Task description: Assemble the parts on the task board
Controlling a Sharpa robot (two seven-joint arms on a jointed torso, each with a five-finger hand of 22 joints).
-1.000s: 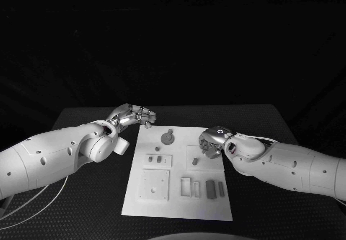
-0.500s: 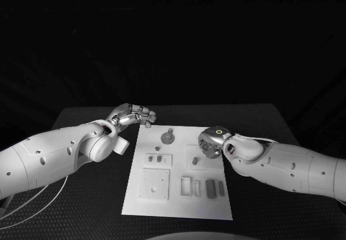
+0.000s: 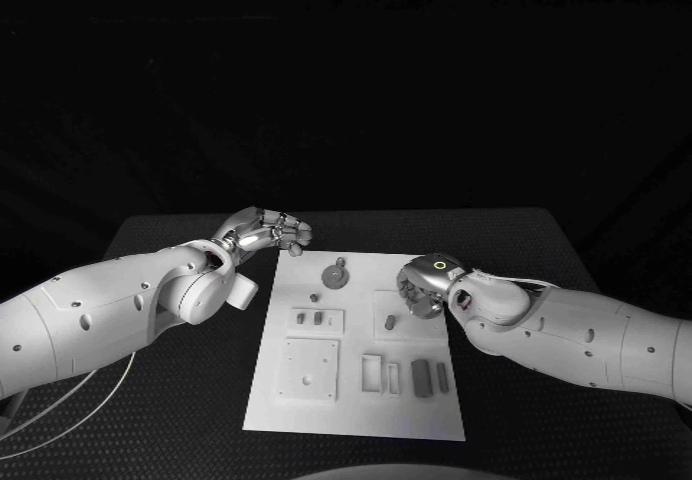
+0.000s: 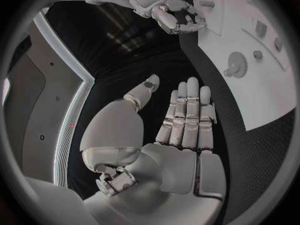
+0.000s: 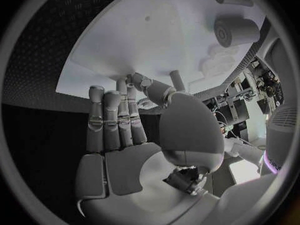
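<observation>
White task board [image 3: 361, 400] lies lengthwise at the centre of the black surface [image 3: 173, 400], its long sides running from near to far. Grey parts sit on it: a round disc part [image 3: 336, 274] near the far end, two small pegs [image 3: 310, 319] in a raised oblong plate left of centre, one small peg [image 3: 391, 322] right of centre, and a dark cylinder near the right near corner, beside several pale slotted pieces [image 3: 372, 372]. A larger square plate [image 3: 310, 369] occupies the near left area.

Left robot hand [image 3: 268, 233] is positioned at the far left corner of the board, just off its edge. In the left wrist view, its fingers [image 4: 187, 115] are extended side by side with the thumb apart; it holds nothing.

Right robot hand [image 3: 426, 286] is positioned over the right edge of the board, near the single peg. In the right wrist view, its fingers [image 5: 112, 120] are extended together toward the board, and the thumb tip lies beside a small upright peg [image 5: 177, 79]. Whether the thumb touches this peg cannot be determined. No part is visibly grasped.
</observation>
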